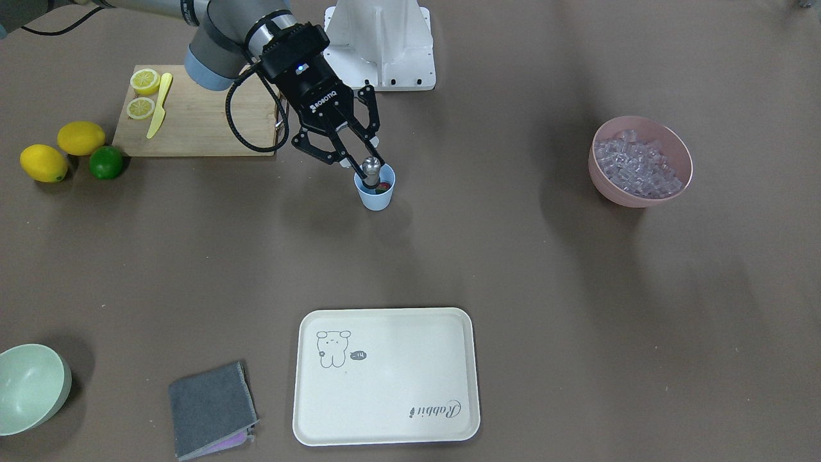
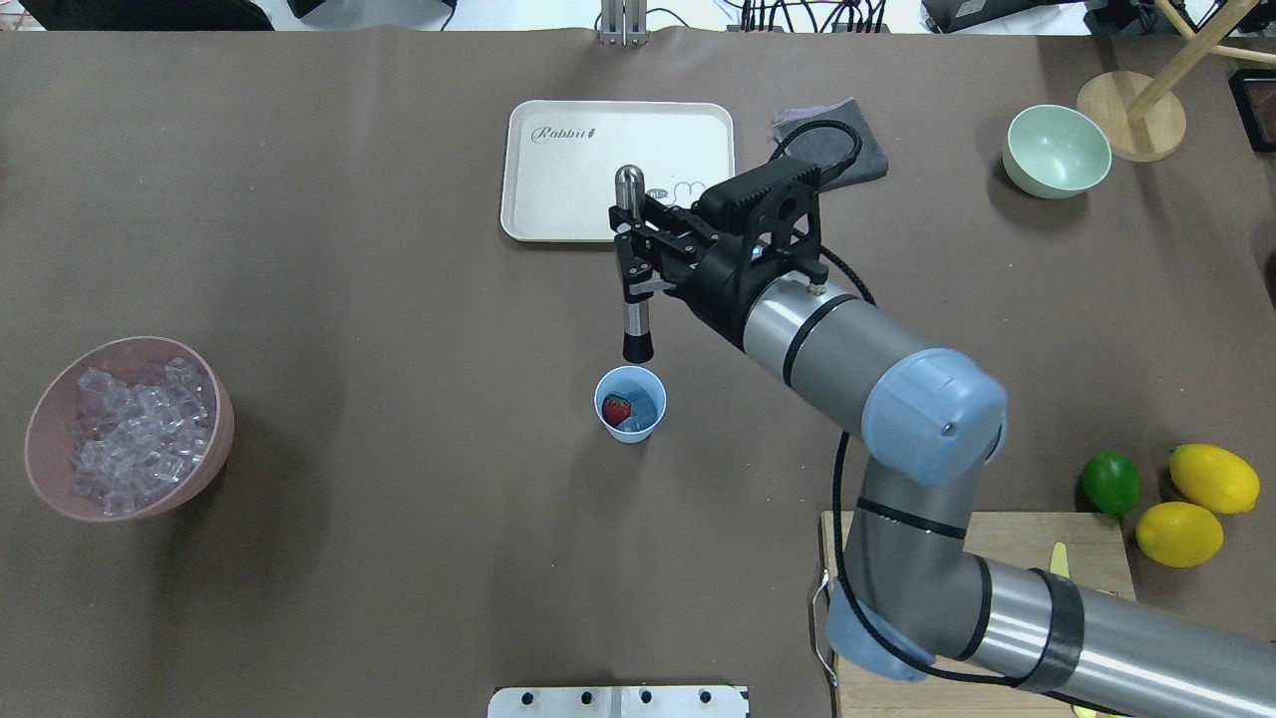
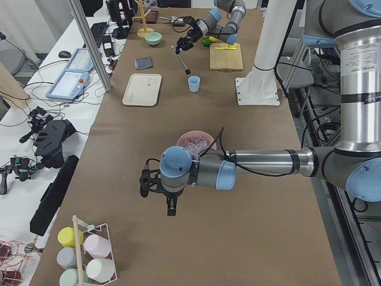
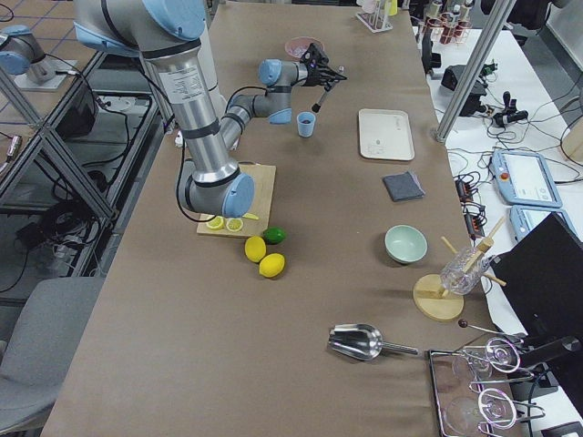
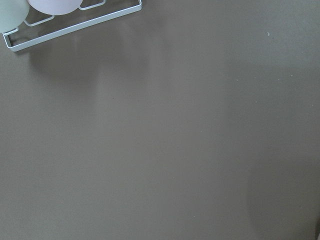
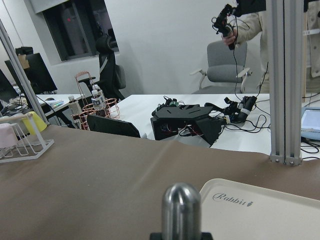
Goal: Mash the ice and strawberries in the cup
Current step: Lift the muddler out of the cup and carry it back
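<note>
Cup (image 2: 631, 434) stands mid-surface with a strawberry (image 2: 617, 410) and ice (image 2: 644, 407) inside. Our right gripper (image 2: 632, 267) clamps a metal muddler (image 2: 637, 339) just above it. Our left gripper (image 3: 146, 182) is empty; whether it is open or closed, we cannot tell.

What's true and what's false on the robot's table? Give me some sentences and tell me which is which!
1. The right claw grips a metal masher. True.
2. The strawberry lies on the white tray. False: it sits inside the blue cup.
3. The pink bowl holds lots of ice. True.
4. The lime rests on the wooden board. False: it lies on the table beside two lemons.
</note>
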